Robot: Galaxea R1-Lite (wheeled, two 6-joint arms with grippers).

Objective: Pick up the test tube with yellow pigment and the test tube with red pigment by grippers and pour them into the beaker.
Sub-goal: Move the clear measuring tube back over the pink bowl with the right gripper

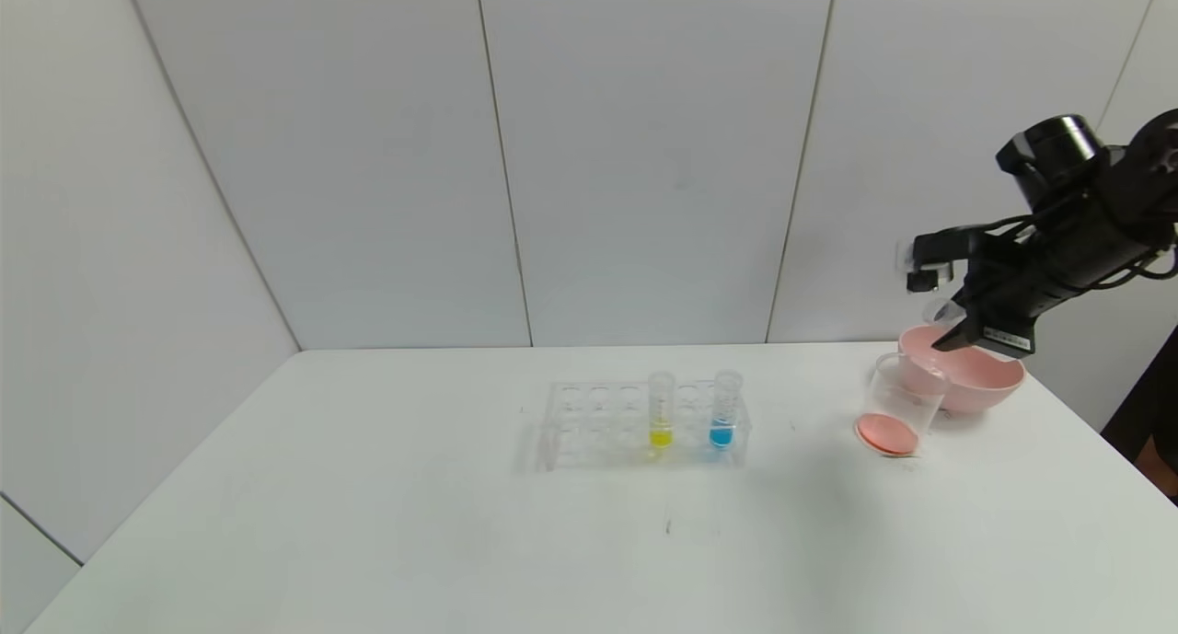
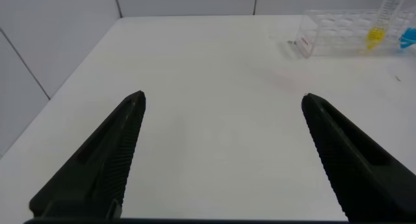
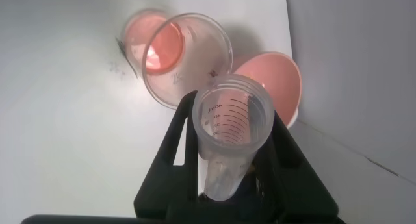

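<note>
My right gripper (image 1: 950, 338) is shut on the test tube with red pigment (image 3: 231, 120), which looks nearly empty of liquid. It holds the tube tilted above the pink bowl's near rim, just beyond the beaker (image 1: 897, 404). The beaker (image 3: 188, 55) has red-orange liquid in its bottom. The test tube with yellow pigment (image 1: 661, 409) stands upright in the clear rack (image 1: 589, 422). In the left wrist view, my left gripper (image 2: 224, 97) hangs open over bare table, with the yellow tube (image 2: 379, 23) far off.
A tube with blue liquid (image 1: 724, 411) stands in the rack beside the yellow one. The pink bowl (image 1: 980, 376) sits right behind the beaker near the table's far right corner. White walls close off the back and left.
</note>
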